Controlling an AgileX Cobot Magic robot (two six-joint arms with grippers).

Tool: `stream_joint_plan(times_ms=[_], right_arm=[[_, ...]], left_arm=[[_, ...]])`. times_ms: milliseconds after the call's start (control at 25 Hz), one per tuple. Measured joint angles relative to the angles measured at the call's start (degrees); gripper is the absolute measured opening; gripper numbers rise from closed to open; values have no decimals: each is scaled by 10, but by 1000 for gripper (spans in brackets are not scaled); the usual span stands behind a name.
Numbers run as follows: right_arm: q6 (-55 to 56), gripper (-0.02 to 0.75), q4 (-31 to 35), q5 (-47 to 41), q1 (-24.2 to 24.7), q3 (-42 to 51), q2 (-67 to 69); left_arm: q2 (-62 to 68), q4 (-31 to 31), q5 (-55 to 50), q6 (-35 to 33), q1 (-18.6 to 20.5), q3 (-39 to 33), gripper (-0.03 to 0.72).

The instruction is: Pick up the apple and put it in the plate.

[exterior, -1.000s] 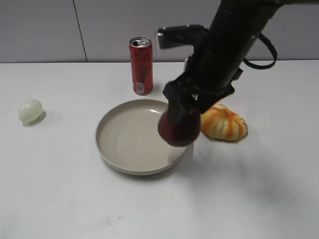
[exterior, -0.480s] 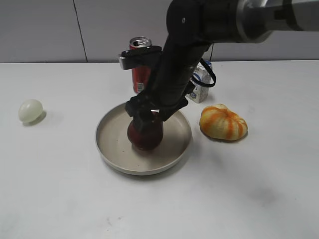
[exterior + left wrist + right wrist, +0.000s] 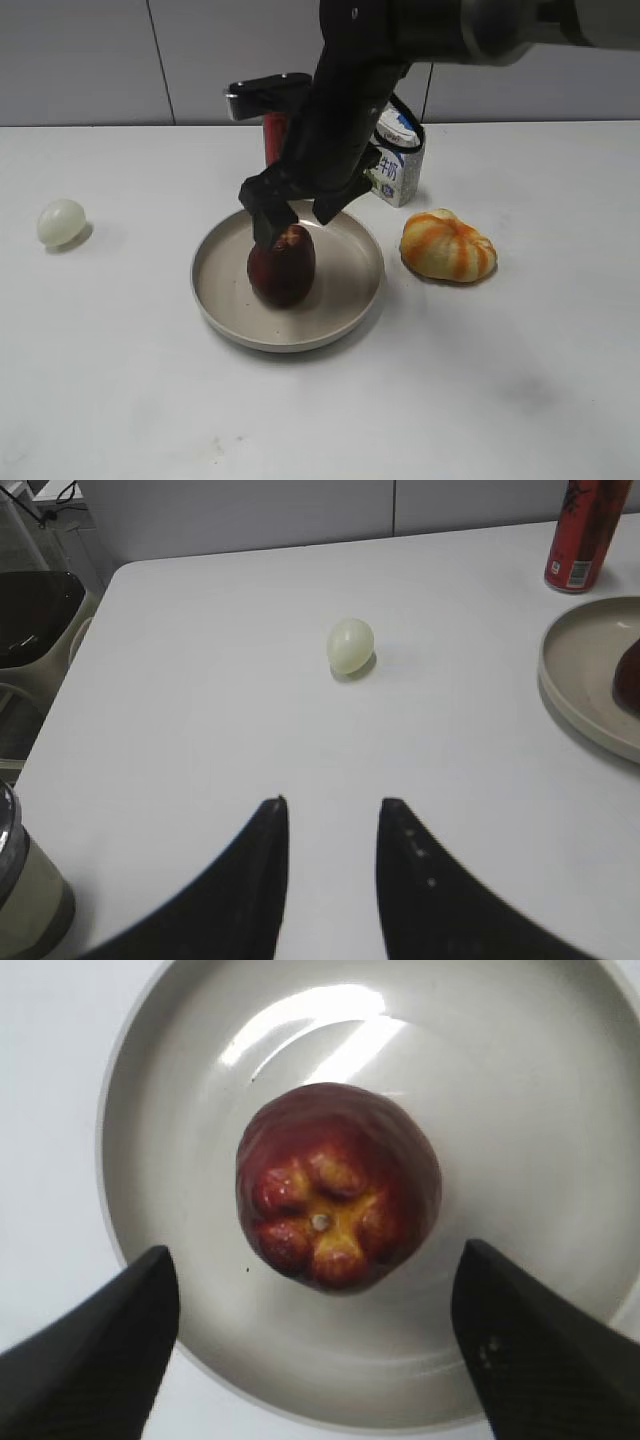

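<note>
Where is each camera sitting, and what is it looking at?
Exterior view: in front of the table, looking down at a slant at the apple in the plate; the right arm and right gripper show, open above the apple.
Left wrist view: on the left arm, looking across the table at a pale ball; the left gripper shows, open and empty.
Right wrist view: on the right arm, looking straight down on the apple; both fingers show, spread apart.
Shared: all three views show the apple and plate.
</note>
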State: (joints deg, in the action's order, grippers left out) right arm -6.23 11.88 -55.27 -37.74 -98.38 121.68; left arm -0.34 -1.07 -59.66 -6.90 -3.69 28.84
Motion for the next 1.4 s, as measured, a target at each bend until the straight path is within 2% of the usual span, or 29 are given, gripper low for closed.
stream_joint_plan(times_ms=[280,480,600,720,1160,1400], right_arm=[[40,676,-51,-97,24,-50,-95],[58,676,-64,-134,112,-2,-177],[62,671,-72,-137,170,75,-234],[67,665,-79,-138,195,165,-306],[84,627,-72,-89,197,499,-625],[85,610,-80,-79,197,618,-840]], left_arm=[[0,0,0,0,0,0,239],[0,0,0,0,0,0,239],[0,0,0,0,0,0,239],[0,0,0,0,0,0,239],[0,0,0,0,0,0,239],[0,0,0,0,0,0,239]])
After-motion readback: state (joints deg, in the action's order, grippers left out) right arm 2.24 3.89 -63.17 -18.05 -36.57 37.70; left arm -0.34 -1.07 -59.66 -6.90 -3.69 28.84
